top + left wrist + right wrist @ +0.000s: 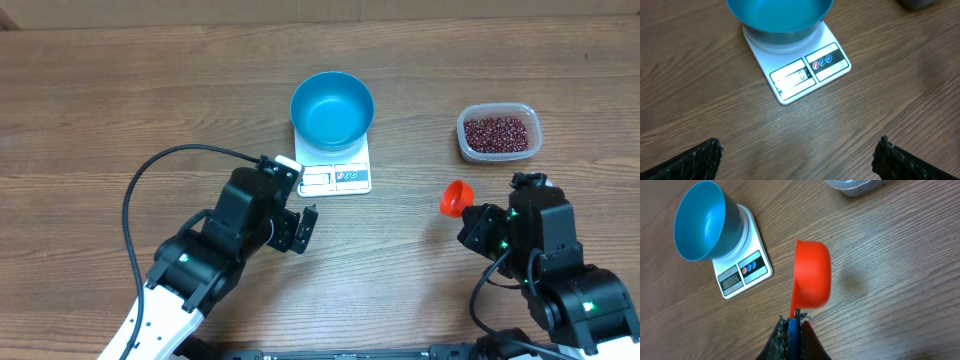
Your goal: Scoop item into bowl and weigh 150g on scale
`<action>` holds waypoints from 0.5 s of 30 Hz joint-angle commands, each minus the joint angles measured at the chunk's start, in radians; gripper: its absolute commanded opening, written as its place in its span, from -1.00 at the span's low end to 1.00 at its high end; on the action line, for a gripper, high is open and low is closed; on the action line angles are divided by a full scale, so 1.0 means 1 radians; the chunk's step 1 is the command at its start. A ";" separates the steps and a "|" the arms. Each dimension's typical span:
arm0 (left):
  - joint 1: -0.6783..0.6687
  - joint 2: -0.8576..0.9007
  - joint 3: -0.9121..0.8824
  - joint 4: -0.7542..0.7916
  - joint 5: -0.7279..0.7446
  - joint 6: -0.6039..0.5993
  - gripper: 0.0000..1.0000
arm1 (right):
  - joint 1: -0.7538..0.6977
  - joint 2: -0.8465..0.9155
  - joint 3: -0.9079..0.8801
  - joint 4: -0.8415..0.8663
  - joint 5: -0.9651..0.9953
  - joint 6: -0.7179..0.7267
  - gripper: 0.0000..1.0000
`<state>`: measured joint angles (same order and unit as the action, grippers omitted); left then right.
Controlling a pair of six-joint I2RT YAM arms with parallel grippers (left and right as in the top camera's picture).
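Presently, nearest the robot, the left hand (799, 150) hangs over bare worktop (120, 90), fingers spread wide with nothing between them, just short of the scale's display edge. The right hand (792, 325) is pressed together on the handle of an orange scoop (812, 275); no beans are visible in its cup. Further out, the scale (805, 75) lies flat with the blue bowl (332, 108) seated on it, and the bowl's interior is bare. Farthest, on the right, the beans (497, 132) lie heaped in a clear tub (500, 158), well apart from the bowl. Assessment: the set-up is in order and the tool is in hand, but nothing has been transferred. Outstanding: loading the scoop at the tub, tipping into the bowl, and repeating until the target weight shows.
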<state>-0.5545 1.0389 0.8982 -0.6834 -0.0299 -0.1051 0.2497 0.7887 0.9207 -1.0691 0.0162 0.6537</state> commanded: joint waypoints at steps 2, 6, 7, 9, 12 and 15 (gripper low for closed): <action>0.006 0.045 -0.003 0.003 -0.006 -0.014 0.99 | 0.003 -0.002 0.030 0.006 0.017 -0.008 -0.93; 0.006 0.090 -0.003 0.003 -0.006 -0.014 1.00 | 0.003 -0.002 0.030 0.006 0.017 -0.008 -0.93; 0.006 0.100 -0.003 0.003 -0.006 -0.014 0.99 | 0.003 -0.002 0.030 0.006 0.017 -0.008 -0.93; 0.006 0.121 -0.003 0.003 -0.006 -0.014 0.99 | 0.003 -0.002 0.030 0.006 0.017 -0.008 -0.93; 0.006 0.137 -0.003 0.008 -0.006 -0.014 0.99 | 0.003 -0.002 0.030 0.006 0.017 -0.008 -0.93; 0.006 0.137 -0.003 0.020 -0.006 -0.015 0.99 | 0.003 -0.002 0.030 0.006 0.017 -0.008 -0.92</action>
<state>-0.5545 1.1748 0.8982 -0.6773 -0.0299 -0.1051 0.2497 0.7887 0.9207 -1.0691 0.0162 0.6540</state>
